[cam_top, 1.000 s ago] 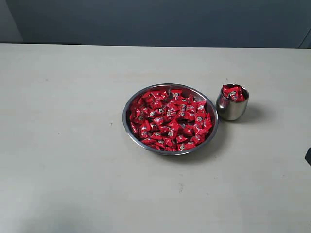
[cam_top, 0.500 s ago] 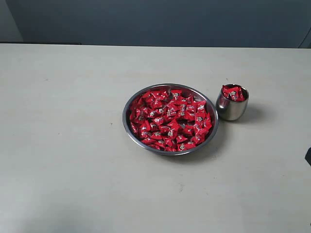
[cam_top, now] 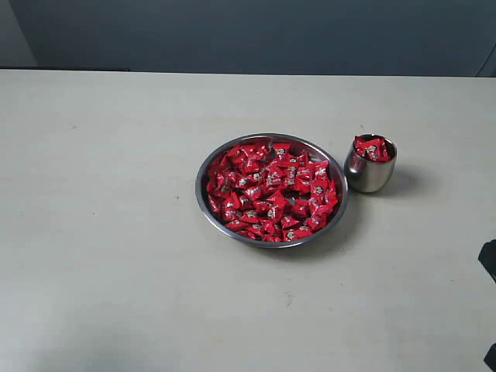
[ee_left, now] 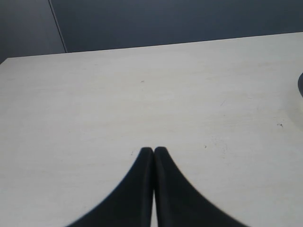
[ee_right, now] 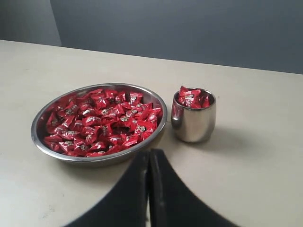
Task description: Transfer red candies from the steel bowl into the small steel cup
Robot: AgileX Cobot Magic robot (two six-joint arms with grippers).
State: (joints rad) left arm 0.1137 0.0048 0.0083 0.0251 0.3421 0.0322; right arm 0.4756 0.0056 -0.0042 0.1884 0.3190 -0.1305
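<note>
The wide steel bowl (cam_top: 204, 203) (ee_right: 40, 145) sits mid-table, heaped with red candies (cam_top: 271, 190) (ee_right: 102, 120). Just right of it stands the small steel cup (cam_top: 370, 175) (ee_right: 193, 124), with a few red candies (cam_top: 372, 148) (ee_right: 191, 97) piled to its rim. My right gripper (ee_right: 149, 152) is shut and empty, hovering short of the gap between bowl and cup; in the exterior view only a dark bit of that arm (cam_top: 489, 260) shows at the right edge. My left gripper (ee_left: 153, 149) is shut and empty over bare table, out of the exterior view.
The pale table (cam_top: 116, 232) runs to a dark back wall (cam_top: 248, 35). In the left wrist view a dark rounded edge (ee_left: 300, 85) shows at the frame's side.
The dark bit of the right arm at the exterior view's right edge has crept slightly further into view. Bowl, cup and candies have not moved.
</note>
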